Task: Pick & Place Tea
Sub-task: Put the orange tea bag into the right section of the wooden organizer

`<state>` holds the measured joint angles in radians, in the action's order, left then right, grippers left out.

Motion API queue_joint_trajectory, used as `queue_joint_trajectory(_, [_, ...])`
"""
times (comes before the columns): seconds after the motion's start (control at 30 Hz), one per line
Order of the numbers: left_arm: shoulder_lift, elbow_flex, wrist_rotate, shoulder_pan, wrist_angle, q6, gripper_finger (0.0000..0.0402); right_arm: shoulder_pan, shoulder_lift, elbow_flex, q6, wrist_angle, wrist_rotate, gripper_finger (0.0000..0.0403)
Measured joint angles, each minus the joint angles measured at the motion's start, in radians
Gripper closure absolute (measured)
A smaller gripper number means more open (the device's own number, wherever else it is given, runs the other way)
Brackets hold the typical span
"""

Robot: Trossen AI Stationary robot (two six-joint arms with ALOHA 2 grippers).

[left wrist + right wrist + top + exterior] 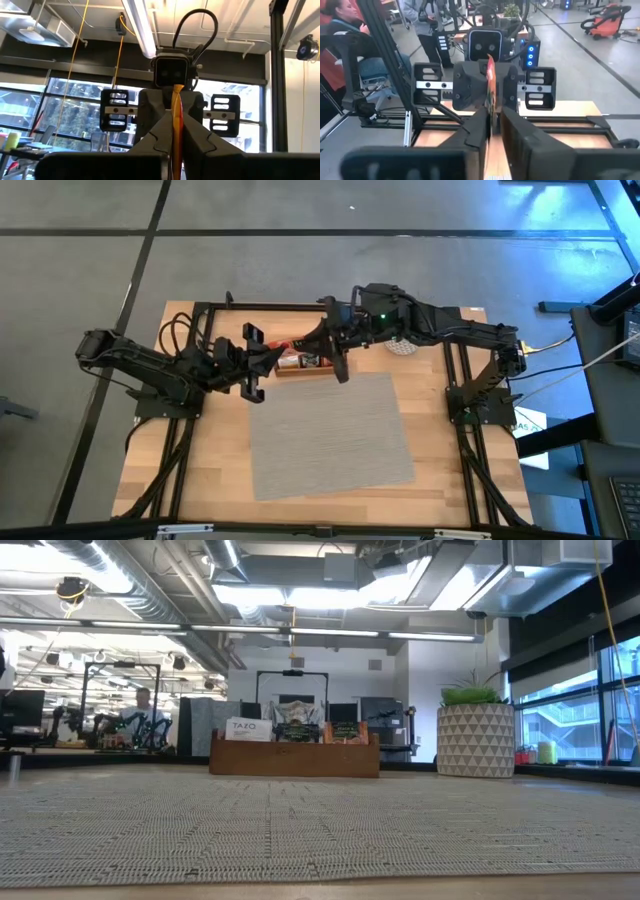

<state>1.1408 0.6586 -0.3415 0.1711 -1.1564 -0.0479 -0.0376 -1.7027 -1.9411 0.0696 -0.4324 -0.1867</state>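
Observation:
An orange tea sachet (284, 345) is held in the air between my two grippers, above the brown wooden tray (306, 364) at the table's far side. My left gripper (276, 354) reaches in from the left and my right gripper (308, 344) from the right, fingertips facing each other. Each wrist view shows the sachet edge-on (176, 102) (490, 80) between that arm's own fingers, with the other gripper behind it. In the low view the tray (295, 758) holds upright sachets: white (245, 728), dark (296, 732) and orange (345, 732). Neither gripper shows there. My left gripper pinches the orange sachet's left end (176, 131) between its two fingers, coming tilted upward from the table's left. The sachet stands on edge, lifted clear above the tray. My right gripper is closing on the same sachet's right end (492, 117) with its two fingers, level from the table's right, opposite the left gripper. The sachet stands on edge between the two grippers, clear of the tray.
A grey woven mat (330, 435) covers the table's middle and near part. A white patterned plant pot (402, 347) (475, 740) stands right of the tray. Black frame rails (455, 380) run along the table's sides. People sit beyond the table (345, 30).

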Motion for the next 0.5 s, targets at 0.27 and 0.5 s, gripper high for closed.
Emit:
queue_joint_trajectory(0.27, [0.000, 0.000, -0.040, 0.000, 0.023, -0.015, 0.0375, -0.001, 0.001, 0.000, -0.028, -0.013, -0.042, 0.0393])
queue_joint_trajectory(0.5, [-0.004, 0.001, -0.099, 0.000, 0.121, 0.089, 0.0346, -0.040, 0.036, 0.000, -0.049, -0.114, -0.044, 0.0397])
